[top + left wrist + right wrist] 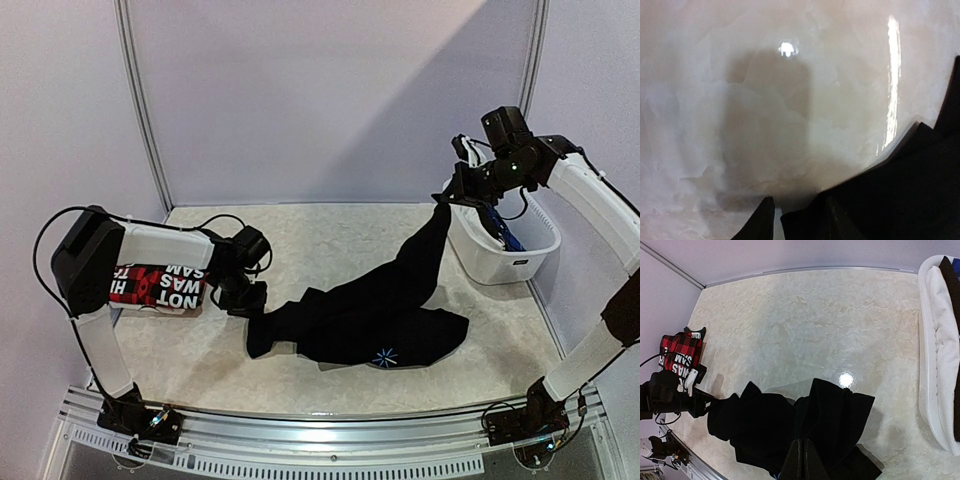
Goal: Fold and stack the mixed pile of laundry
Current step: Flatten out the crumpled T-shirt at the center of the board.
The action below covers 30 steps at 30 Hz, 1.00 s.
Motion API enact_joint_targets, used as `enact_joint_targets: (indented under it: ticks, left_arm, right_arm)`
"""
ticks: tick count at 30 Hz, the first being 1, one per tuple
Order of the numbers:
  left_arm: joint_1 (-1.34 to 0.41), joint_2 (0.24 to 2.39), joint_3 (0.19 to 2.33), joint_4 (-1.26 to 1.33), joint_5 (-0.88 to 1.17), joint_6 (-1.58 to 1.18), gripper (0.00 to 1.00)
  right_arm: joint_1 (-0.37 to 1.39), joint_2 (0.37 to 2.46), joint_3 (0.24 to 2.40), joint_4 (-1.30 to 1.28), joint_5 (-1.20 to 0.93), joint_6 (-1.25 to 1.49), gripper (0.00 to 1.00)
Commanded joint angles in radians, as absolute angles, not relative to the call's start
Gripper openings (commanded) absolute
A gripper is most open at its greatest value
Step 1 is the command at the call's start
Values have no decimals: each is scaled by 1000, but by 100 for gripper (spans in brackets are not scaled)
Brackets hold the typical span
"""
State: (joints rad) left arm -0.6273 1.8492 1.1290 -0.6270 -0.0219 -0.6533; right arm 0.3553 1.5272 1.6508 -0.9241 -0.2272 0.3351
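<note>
A black garment (370,310) lies spread across the middle of the table. One end of it is drawn up to the right, where my right gripper (447,194) is shut on it, high beside the basket. In the right wrist view that gripper (804,450) has its fingers pressed together on the black garment (840,420) hanging below. My left gripper (243,298) is low at the garment's left end. In the left wrist view it (797,212) stands partly open, the cloth's edge (805,220) between the fingers with a thin gap at the left finger. A folded red-black plaid garment (160,287) with white lettering lies under the left arm.
A white plastic basket (520,262) stands at the right edge, holding white cloth (945,315) and a blue plaid piece (508,236). White walls close in the back and sides. A metal rail (330,435) runs along the near edge.
</note>
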Motion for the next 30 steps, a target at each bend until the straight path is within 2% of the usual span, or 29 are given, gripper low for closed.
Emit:
enact_joint_targets:
  ticks: [1,8,30]
  left_arm:
    - [-614,1890,1115,-556,43,-656,29]
    - [-615,1866,1087,-503,57,-653,0]
    - [-615,1388,1204,-802,-175,-556,0]
  right_arm:
    - [356,1545,1678,-934,-246,330,0]
    - [357,1553,1698,-932,-251,332,0]
    - [357,1529,1878,-920,-208,267,0]
